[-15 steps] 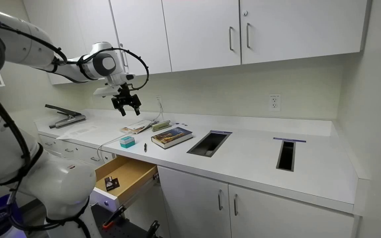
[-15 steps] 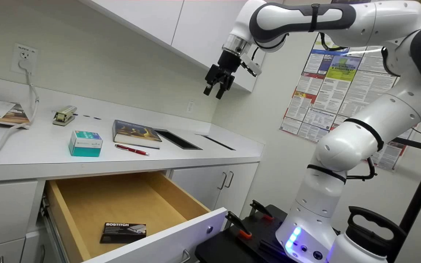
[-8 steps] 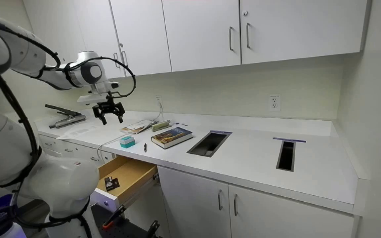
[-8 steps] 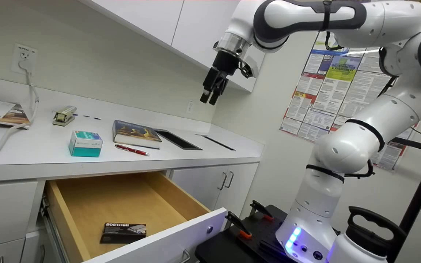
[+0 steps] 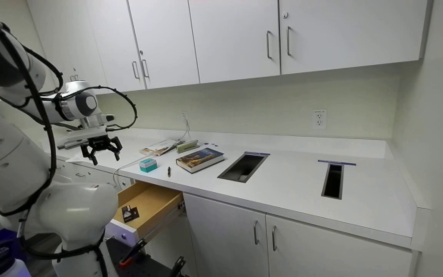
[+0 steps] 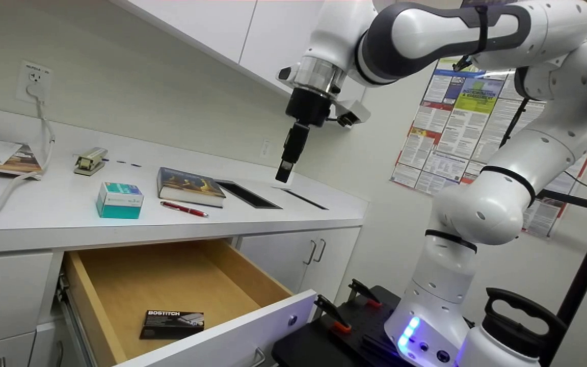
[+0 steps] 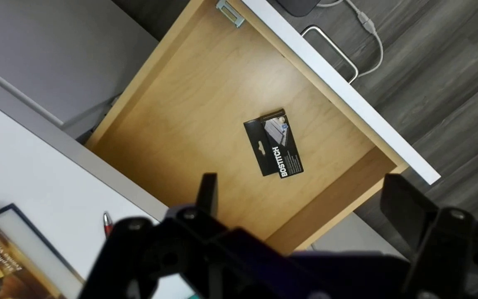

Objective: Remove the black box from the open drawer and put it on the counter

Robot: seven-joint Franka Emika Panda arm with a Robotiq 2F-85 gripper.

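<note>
So the black box [image 7: 272, 143] is sitting in the open drawer [image 7: 206, 99], BOSTITCH lettering up, nearer the drawer's front end than its back. That drawer sticks out from under the front edge of the counter [image 5: 290, 181]. My gripper [image 5: 106, 160] hangs higher up, well apart from the box, jaws spread wide. Up top, a teal-and-white box [image 6: 119, 201] and a red pen [image 6: 184, 209] lie near the front edge, with a book [image 6: 191, 187] just behind the pen and a greenish stapler [image 6: 90, 161] toward the back edge.
</note>
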